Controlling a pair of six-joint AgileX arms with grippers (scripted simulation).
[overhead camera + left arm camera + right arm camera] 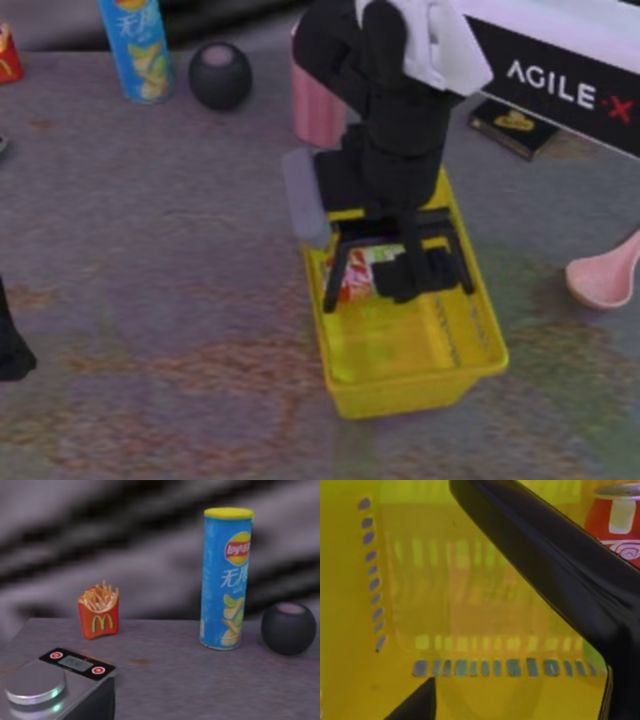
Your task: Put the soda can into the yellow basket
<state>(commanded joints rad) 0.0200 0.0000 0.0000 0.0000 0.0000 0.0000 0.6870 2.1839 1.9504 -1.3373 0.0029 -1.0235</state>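
The yellow basket (470,352) sits right of the table's middle, its black handles folded over it. The soda can (357,272), red and white with a green part, rests inside near the far left corner. It is partly hidden by a handle and my arm. My right gripper (408,278) reaches down into the basket just right of the can. It is open, with nothing between its fingers. In the right wrist view the soda can (619,526) shows beyond a black bar, and one fingertip (421,706) hangs over the yellow floor (470,605). My left arm (10,345) stays parked at the left edge.
A blue chip canister (138,45), a dark round speaker (220,75) and a fries box (99,611) stand at the far left. A pink cup (312,108) is behind the basket, my right arm's grey wrist camera at its corner. A pink spoon (603,275) lies right.
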